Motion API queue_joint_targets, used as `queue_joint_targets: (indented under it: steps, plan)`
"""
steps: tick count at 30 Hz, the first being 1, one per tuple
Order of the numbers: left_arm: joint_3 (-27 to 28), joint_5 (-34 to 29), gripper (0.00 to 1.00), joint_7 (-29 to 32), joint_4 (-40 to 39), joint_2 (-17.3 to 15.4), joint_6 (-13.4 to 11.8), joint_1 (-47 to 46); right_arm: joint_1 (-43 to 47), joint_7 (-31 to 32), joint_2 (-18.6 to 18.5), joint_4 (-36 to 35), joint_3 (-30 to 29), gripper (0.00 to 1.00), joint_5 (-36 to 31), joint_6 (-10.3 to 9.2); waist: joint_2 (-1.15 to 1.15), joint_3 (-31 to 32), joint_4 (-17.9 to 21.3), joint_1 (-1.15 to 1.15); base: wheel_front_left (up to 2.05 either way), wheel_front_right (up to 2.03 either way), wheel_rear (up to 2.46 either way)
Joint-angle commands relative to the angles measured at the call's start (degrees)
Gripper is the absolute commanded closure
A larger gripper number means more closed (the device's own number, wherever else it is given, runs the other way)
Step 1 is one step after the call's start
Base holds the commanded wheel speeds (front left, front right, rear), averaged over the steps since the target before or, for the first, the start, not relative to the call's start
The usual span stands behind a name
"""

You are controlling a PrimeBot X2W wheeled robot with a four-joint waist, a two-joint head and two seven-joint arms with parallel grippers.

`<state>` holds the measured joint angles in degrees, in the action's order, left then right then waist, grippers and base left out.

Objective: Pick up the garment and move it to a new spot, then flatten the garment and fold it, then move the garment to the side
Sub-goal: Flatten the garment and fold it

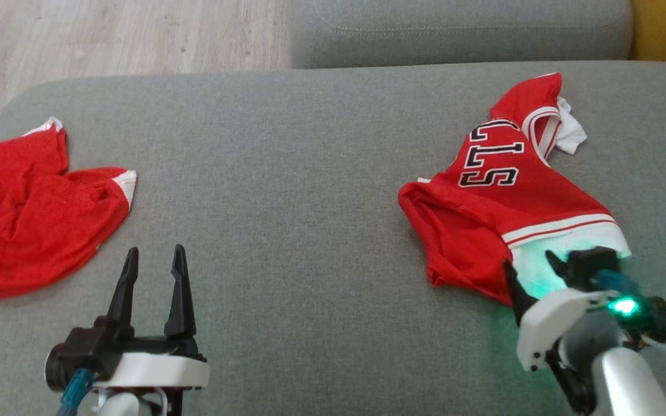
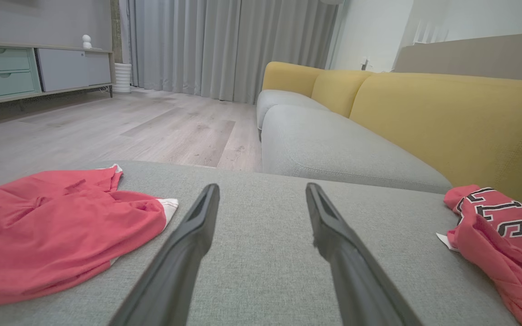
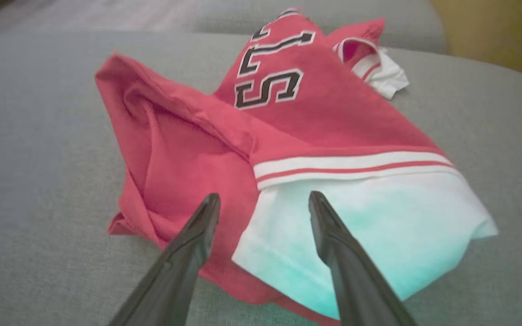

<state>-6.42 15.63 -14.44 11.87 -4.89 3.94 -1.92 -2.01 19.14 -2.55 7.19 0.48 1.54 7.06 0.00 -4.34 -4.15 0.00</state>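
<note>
left gripper (image 1: pixel 155 251) fingers spread, holding nothing, over grey cushion (image 1: pixel 310 173) | right gripper (image 3: pixel 264 195) fingers spread over the white hem of the crumpled red jersey (image 1: pixel 506 202), on the cushion's right side | second red garment (image 1: pixel 26 219) at the left edge | middle bare | wood floor (image 1: pixel 107 34), yellow backrest (image 2: pixel 447 117) beyond

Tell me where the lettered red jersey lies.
In the head view the lettered jersey lies crumpled on the right of the grey cushion, just ahead of the right gripper.
</note>
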Motion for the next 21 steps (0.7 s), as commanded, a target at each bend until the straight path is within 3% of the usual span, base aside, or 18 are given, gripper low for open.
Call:
queue_joint_targets:
  steps: [1, 12, 21]
  plan:
    - [1.44, 0.31, 0.0, -0.33, -2.15, -0.95, -0.48, -2.29, -4.08, 1.11, -0.34, -0.28, 2.07, 0.0, -2.32, 0.43, 0.0, -0.56, -0.16, 0.0, 0.0, 0.0, 0.0]
    - [0.79, 0.8, 0.0, -0.36, -2.04, -0.81, -0.55, -3.86, -12.39, 4.54, -0.33, 10.98, 0.77, 0.0, -12.76, 0.43, 0.0, -2.29, -1.83, 0.0, 0.0, 0.0, 0.0]
    - [0.74, 1.05, 0.0, -0.44, -1.84, -0.67, -0.83, -4.1, -13.21, 5.0, -0.33, 14.16, -1.96, 0.0, -16.62, 0.43, 0.0, -2.62, -1.95, 0.0, 0.0, 0.0, 0.0]
